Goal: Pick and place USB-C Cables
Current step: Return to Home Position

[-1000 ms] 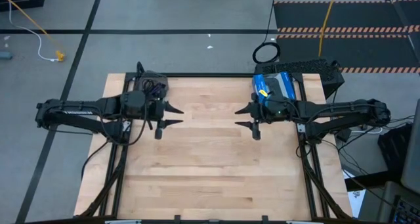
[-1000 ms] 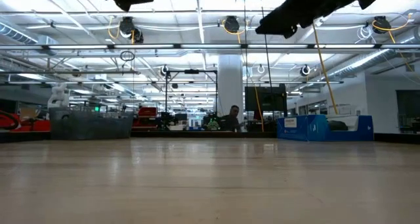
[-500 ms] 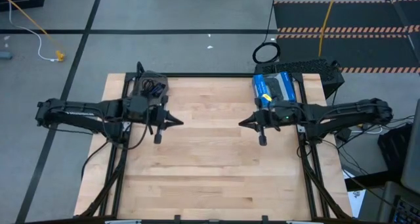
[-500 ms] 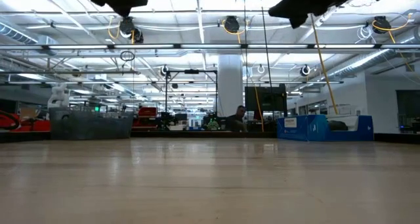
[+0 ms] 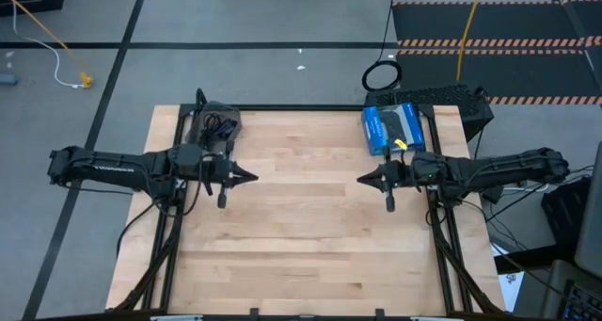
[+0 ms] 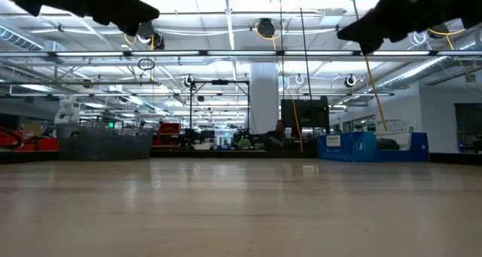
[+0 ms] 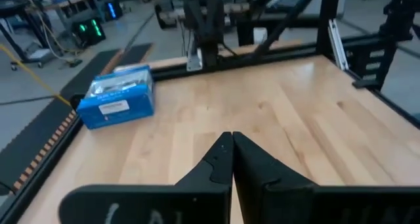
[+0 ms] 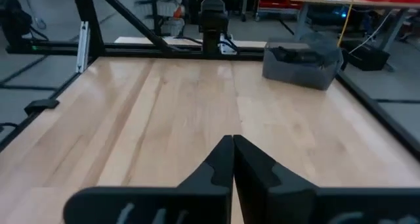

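Observation:
A grey tray (image 5: 216,123) stands at the table's far left corner. Dark coiled USB-C cables (image 5: 219,126) lie inside it, and they also show in the right wrist view (image 8: 289,53). My left gripper (image 5: 250,177) hovers above the table's left-middle, shut and empty, pointing toward the right edge; its closed tips show in the left wrist view (image 7: 231,137). My right gripper (image 5: 361,180) faces it from the right-middle, also shut and empty (image 8: 232,140). Both are well clear of the tray.
A blue box (image 5: 393,129) sits at the far right of the table (image 7: 117,96). A black ring-shaped coil (image 5: 382,75) lies on the floor and a yellow cord (image 5: 467,29) hangs from above beyond the far edge. Bare wood lies between the two grippers.
Both grippers have shut from partly open. My left gripper has drawn back a little toward the table's left and near edges. My right gripper has drawn back toward the right edge and slightly nearer. Nothing on the table has moved.

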